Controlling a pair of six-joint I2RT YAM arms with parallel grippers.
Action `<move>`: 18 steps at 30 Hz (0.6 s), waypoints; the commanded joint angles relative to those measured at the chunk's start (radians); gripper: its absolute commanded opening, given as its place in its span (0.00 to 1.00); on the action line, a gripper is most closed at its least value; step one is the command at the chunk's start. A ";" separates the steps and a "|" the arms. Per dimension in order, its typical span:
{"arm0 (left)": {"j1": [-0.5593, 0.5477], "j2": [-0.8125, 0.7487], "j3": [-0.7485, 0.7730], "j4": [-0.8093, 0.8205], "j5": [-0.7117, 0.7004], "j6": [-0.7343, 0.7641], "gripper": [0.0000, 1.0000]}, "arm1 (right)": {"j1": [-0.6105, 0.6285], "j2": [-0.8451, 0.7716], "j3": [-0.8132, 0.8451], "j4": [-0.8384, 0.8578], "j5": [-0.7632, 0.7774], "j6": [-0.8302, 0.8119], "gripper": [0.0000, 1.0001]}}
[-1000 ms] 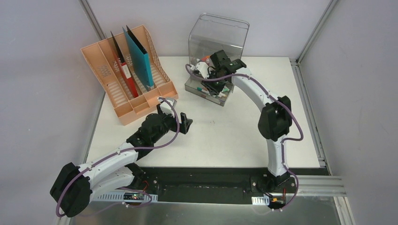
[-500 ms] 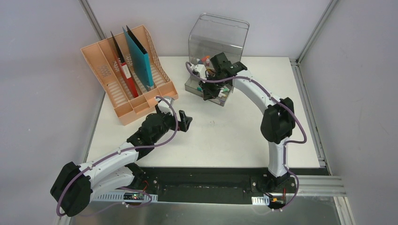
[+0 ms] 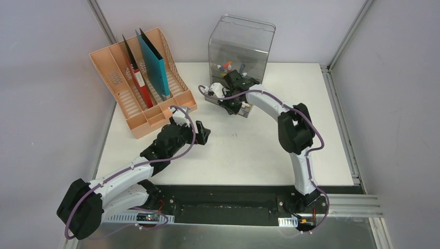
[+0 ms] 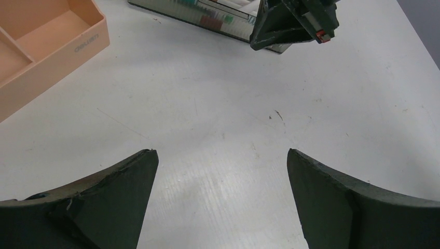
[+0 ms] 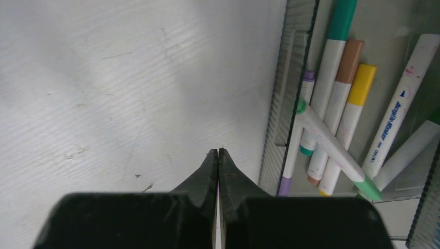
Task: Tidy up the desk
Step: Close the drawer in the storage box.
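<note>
The desk [image 3: 249, 150] is a white tabletop with both arms over it. My left gripper [image 3: 201, 133] hovers low near the middle left, jaws wide open, with only bare desk [image 4: 223, 104] between the fingers [image 4: 119, 192]. My right gripper [image 5: 218, 151] is shut with nothing in it. Its tips point down at the desk just outside the front wall [image 5: 283, 104] of a pulled-out drawer holding several markers [image 5: 337, 104]. In the top view the right gripper [image 3: 231, 105] sits at the drawer [image 3: 217, 98] of the clear grey box [image 3: 241, 39].
A peach file rack [image 3: 140, 88] with a red folder [image 3: 136, 78] and a teal folder [image 3: 154, 65] stands at the back left. Its front corner [image 4: 46, 57] lies close to my left gripper. The black front rail [image 3: 223, 199] runs along the near edge.
My right gripper has closed fully and swung down and left from above the drawer to its front. The left gripper has shifted slightly and stays open.
</note>
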 commanded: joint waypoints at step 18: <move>0.019 -0.016 0.023 -0.040 -0.013 -0.028 0.99 | 0.014 0.087 -0.111 0.536 0.566 -0.199 0.00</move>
